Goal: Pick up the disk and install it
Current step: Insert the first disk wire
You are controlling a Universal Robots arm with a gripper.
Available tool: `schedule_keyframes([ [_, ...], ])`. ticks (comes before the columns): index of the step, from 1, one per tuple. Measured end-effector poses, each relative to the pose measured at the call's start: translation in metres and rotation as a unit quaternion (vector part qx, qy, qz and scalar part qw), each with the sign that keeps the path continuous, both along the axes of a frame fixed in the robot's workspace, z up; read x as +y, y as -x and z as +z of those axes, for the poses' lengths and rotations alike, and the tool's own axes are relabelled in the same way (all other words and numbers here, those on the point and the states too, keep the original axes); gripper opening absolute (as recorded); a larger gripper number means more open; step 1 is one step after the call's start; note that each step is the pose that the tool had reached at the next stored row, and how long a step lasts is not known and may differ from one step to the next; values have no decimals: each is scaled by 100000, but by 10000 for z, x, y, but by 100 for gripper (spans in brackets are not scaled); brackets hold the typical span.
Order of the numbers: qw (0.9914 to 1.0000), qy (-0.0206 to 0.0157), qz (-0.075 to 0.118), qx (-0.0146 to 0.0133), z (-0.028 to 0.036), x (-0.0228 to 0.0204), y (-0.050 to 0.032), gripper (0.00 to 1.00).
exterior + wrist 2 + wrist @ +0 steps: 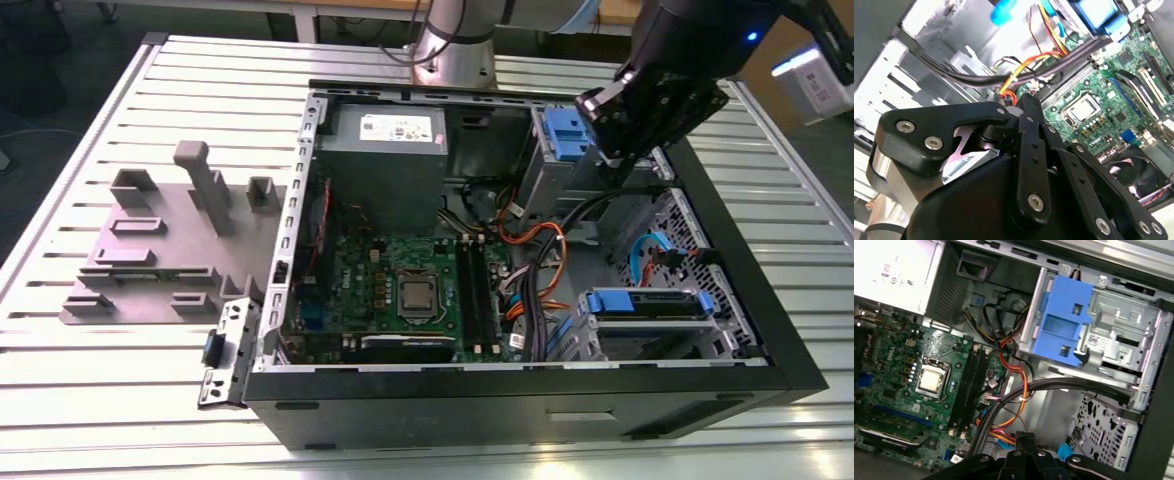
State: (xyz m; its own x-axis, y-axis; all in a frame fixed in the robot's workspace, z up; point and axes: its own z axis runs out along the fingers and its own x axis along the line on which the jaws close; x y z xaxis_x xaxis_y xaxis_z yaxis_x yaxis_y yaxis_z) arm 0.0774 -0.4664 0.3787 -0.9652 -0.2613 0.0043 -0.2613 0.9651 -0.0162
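The disk (647, 303), silver in a bright blue carrier, lies flat in a metal cage at the near corner of the open computer case (787, 330), on the exterior view's right. It also appears in the second wrist view as the blue-framed disk (1099, 15). My gripper (618, 157) hangs above the far right part of the case, well away from the disk. Its black fingers meet at the tip, so the gripper (1024, 101) (1026, 436) is shut with nothing in it.
A ribbed blue latch piece (566, 135) (1064, 320) sits on the drive bay beside the gripper. Black and orange cables (541, 240) cross between the bay and the motherboard (400, 290). A grey power supply box (387, 140) stands at the back. A grey fixture (160, 240) sits on the slatted table.
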Motion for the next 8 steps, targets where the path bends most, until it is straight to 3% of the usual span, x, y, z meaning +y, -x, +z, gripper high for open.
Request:
schedule_keyframes([
  [8,99998,31,1,580,-9,0,-330,11],
])
